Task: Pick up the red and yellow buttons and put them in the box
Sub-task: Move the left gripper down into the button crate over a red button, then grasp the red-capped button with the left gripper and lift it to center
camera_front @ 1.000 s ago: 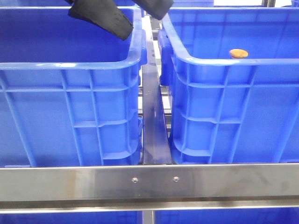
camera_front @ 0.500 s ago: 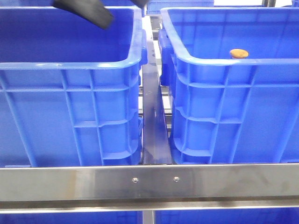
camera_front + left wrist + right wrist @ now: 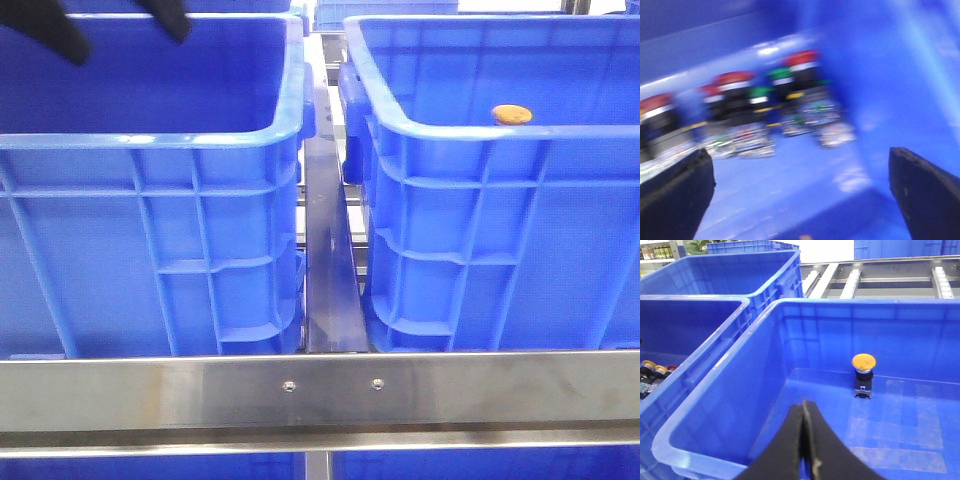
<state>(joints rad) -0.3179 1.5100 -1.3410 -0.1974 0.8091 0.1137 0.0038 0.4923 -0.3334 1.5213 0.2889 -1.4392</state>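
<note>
Above right box [image 3: 715,405] rim: right gripper [image 3: 805,440] fingers together; yellow button [image 3: 863,362] inside. Left gripper [image 3: 800,190] fingers apart.

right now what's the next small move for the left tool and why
Probably lower the open left tool onto a red-capped button in the left crate. The yellow button already sits in the right crate; the wrist view is too blurred to choose one.
</note>
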